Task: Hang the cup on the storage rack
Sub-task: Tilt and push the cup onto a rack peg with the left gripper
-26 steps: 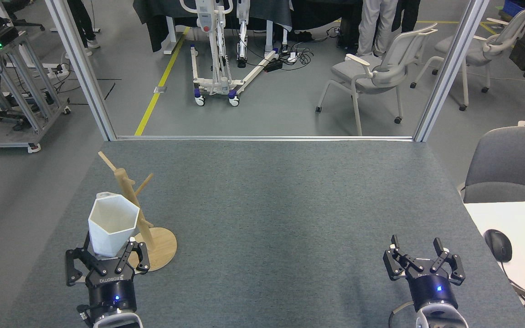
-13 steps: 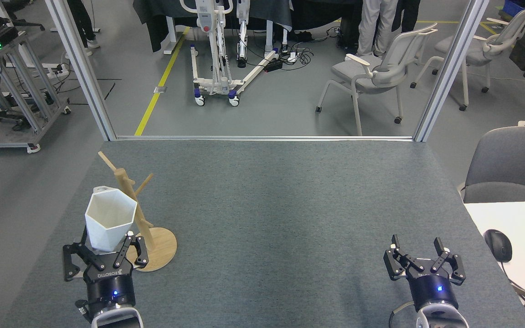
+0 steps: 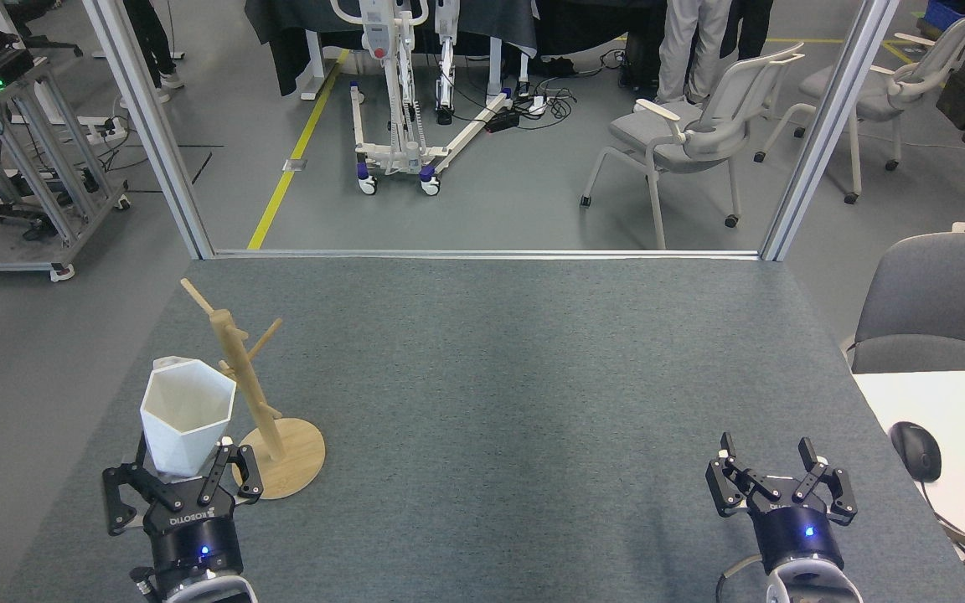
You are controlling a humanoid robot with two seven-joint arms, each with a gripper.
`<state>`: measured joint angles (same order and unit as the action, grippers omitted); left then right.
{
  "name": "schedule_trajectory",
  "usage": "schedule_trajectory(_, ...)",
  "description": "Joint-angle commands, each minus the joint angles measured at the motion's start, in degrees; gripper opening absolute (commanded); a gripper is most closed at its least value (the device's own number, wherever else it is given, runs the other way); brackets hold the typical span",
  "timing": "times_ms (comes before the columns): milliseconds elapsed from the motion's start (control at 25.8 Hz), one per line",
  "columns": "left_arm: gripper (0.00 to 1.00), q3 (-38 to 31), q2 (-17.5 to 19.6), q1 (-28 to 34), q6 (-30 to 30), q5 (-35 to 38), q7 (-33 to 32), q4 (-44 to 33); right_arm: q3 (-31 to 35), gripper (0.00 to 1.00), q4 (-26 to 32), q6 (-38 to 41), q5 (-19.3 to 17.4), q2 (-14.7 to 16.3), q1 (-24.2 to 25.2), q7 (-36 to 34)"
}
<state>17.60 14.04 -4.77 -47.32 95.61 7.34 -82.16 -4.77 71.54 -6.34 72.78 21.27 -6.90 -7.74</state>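
1. The left gripper (image 3: 183,474) grips the cup (image 3: 186,415) by its base, upright, just left of the rack (image 3: 253,400).
2. The right gripper (image 3: 774,471) rests open, well right of the rack.
3. The step looks like the carry; next, the handle hole must meet a peg.

The cup (image 3: 188,419) is plain white, its facets shading to pale grey. The rack (image 3: 258,410) is light, unpainted wood. The desk (image 3: 499,377) is covered in a speckled grey-green felt. Both grippers, left (image 3: 183,477) and right (image 3: 767,456), are black, each with a small blue light on its body; the left one carries white lettering. The floor (image 3: 482,201) is grey with a yellow line (image 3: 294,155). The chair (image 3: 943,301) is dark grey. The mouse (image 3: 915,450) is black, on a white top (image 3: 952,435).
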Motion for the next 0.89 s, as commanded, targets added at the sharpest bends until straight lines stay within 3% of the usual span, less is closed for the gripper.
schedule_trajectory(0, 0.0, 0.15, -0.24, -1.64, 0.3, -0.16, 0.13, 2.53, 0.03, 0.99, -0.08, -0.08, 0.0, 0.09, 0.04, 0.01)
schedule_trajectory(851, 0.0, 2.0, -0.59, -1.9, 1.09, -0.16, 0.22, 3.5, 0.11, 0.99, -0.35, -0.08, 0.08, 0.09, 0.04, 0.1)
